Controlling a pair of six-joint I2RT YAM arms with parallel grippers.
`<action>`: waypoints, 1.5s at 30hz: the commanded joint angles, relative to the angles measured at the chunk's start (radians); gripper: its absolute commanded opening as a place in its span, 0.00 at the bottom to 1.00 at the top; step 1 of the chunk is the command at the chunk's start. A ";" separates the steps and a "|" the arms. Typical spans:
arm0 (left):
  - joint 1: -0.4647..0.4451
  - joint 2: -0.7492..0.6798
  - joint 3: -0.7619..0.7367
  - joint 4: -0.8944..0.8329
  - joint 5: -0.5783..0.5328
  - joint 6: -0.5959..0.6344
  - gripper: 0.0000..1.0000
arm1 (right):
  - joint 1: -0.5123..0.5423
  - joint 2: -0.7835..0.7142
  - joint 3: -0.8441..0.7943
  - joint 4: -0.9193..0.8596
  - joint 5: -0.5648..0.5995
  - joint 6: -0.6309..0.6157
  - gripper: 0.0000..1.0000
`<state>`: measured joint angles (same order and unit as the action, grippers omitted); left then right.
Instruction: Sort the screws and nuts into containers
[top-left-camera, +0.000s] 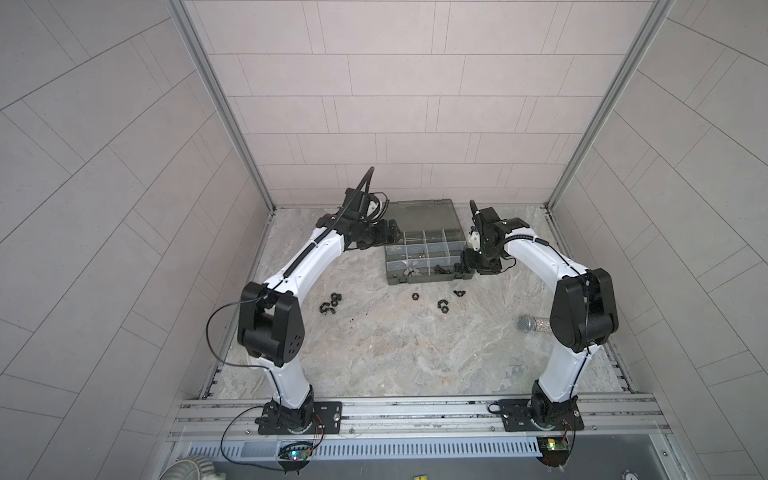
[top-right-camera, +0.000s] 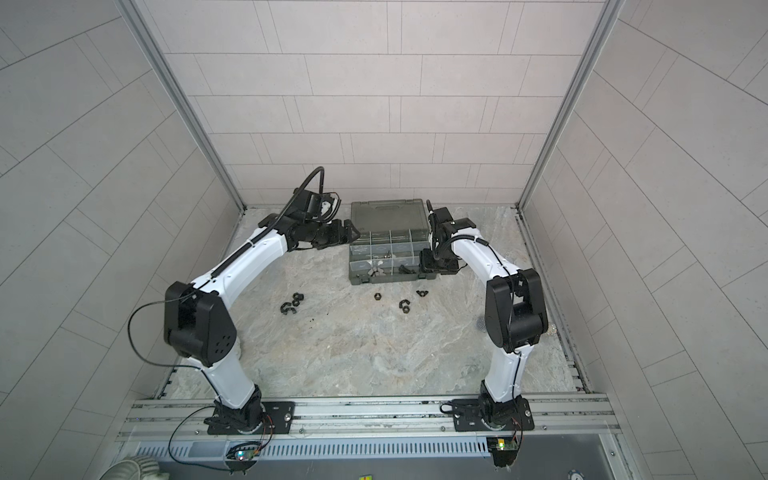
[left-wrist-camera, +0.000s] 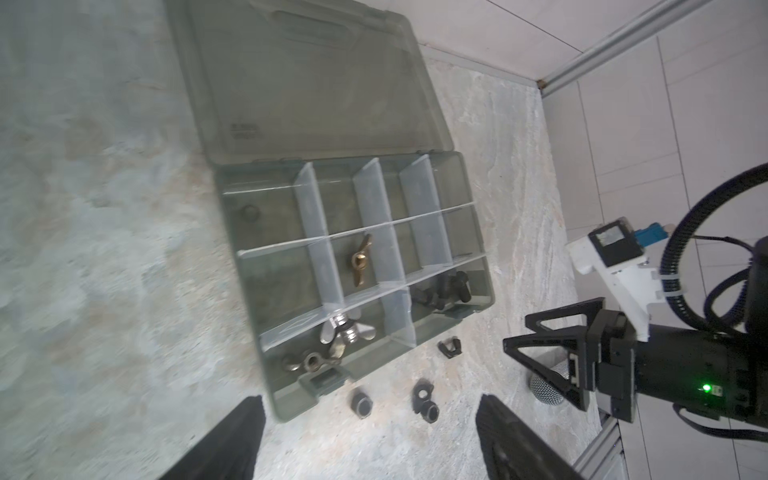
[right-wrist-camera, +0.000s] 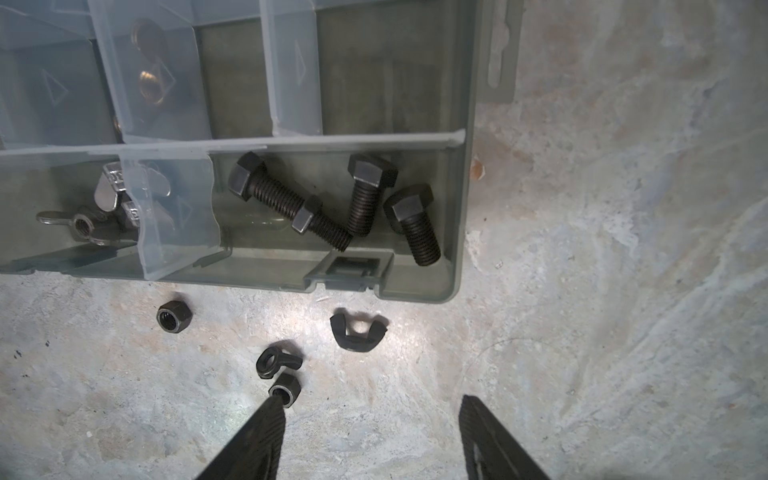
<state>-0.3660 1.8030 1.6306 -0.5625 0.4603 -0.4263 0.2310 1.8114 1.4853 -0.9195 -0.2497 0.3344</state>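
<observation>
Left claw (left-wrist-camera: 368, 419) and right claw (right-wrist-camera: 368, 411) both hang spread, empty; closing off-centre, the right could flick the nuts (right-wrist-camera: 284, 388) away.

A smoky-grey translucent plastic organizer case (right-wrist-camera: 462, 216) is found open, lid laid flat. Three black hex-head threaded bolts (right-wrist-camera: 365, 195) are lodged in its corner compartment (right-wrist-camera: 266, 245); silvery winged nuts (right-wrist-camera: 110, 195) are kept in the adjoining one, a brass-coloured winged nut (left-wrist-camera: 360, 259) in the middle row. Loose black hexagonal and winged nuts (right-wrist-camera: 174, 318) are scattered on the desk (right-wrist-camera: 582, 311) alongside.
</observation>
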 joint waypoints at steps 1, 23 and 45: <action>-0.018 0.055 0.090 -0.060 0.036 0.039 0.86 | 0.007 -0.034 -0.045 0.031 -0.007 0.027 0.65; -0.019 -0.052 -0.076 -0.099 0.036 0.134 0.86 | 0.064 0.031 -0.193 0.166 0.054 0.271 0.45; -0.020 -0.127 -0.147 -0.088 0.020 0.154 0.86 | 0.074 0.069 -0.240 0.274 0.005 0.412 0.43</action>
<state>-0.3882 1.7172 1.5005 -0.6537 0.4923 -0.2939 0.2981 1.8557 1.2358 -0.6434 -0.2436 0.7143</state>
